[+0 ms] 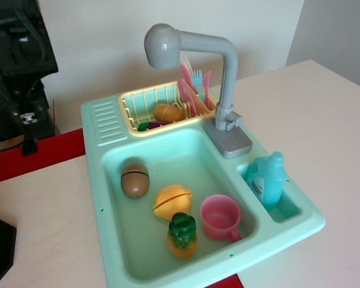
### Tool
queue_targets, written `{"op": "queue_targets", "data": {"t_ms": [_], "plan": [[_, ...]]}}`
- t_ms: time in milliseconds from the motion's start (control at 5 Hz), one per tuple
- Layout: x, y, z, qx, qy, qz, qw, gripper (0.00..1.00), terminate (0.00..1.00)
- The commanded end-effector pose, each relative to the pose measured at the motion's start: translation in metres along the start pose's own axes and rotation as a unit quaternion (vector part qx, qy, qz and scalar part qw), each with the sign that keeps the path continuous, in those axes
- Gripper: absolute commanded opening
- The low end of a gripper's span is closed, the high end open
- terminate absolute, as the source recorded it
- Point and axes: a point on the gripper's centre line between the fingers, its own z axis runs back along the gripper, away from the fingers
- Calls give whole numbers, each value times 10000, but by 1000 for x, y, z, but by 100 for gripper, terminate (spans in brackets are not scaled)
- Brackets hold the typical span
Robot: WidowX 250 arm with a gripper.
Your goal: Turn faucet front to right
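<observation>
Grey plastic faucet (219,84) is standing behind the green sink (108,180), spout head pointing left over the yellow rack (132,108). Gripper (29,117) is hanging far left, apart; jaws' state cannot be told. Judged step: withdrawing from the sink

Robot arm: black, stood at far left, hanging downward, partly cut by the frame edge. Hand (27,117): pointed down, dark against a dark background; finger state could not be made out. Nothing visibly held.
</observation>
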Motion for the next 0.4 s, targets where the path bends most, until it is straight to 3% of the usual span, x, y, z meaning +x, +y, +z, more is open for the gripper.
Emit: {"op": "queue_targets", "data": {"t_ms": [0, 200], "plan": [[-12, -5, 12, 34, -202, 83, 9998, 100, 0], [-13, -7, 14, 24, -186, 114, 9998, 100, 100]]}}
